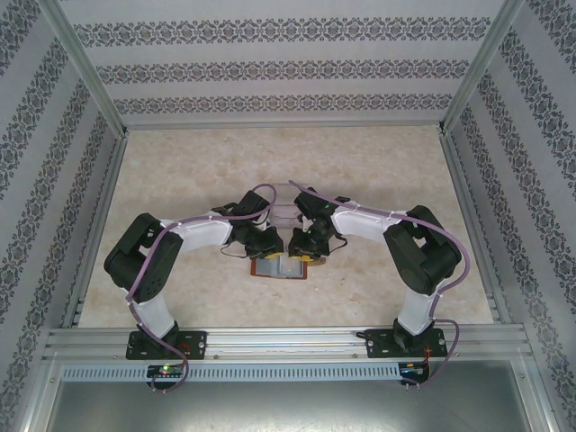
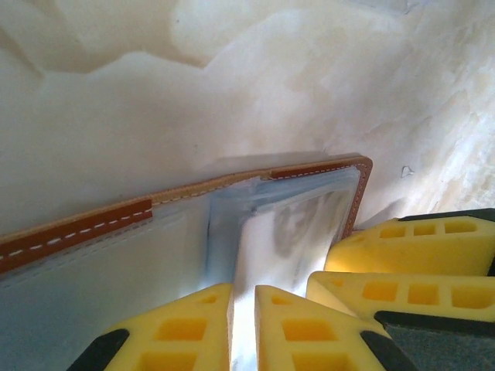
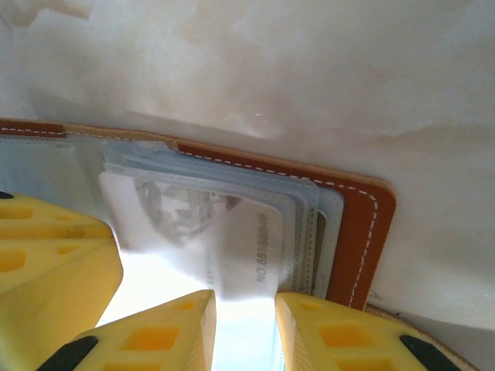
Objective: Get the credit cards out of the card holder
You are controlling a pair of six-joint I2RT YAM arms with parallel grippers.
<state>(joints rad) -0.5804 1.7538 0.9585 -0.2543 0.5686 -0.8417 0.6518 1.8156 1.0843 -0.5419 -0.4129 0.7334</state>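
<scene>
The card holder (image 1: 279, 267), a brown leather wallet with white stitching, lies open on the table under both grippers. In the right wrist view a pale credit card (image 3: 255, 239) with printed digits sticks out of its grey-blue pockets (image 3: 325, 224). My right gripper (image 3: 246, 325) hovers over that card with its jaws apart and nothing between them. My left gripper (image 2: 244, 325) is over the same white card (image 2: 271, 239), its yellow fingers a narrow slit apart. Whether they pinch the card's edge is unclear. The right gripper's yellow fingers (image 2: 402, 294) crowd in at the left wrist view's lower right.
A clear acrylic rack (image 1: 286, 214) stands just behind the two wrists. Patterned walls and metal rails (image 1: 99, 234) box in the marbled table (image 1: 378, 171). Free tabletop lies left, right and beyond the rack.
</scene>
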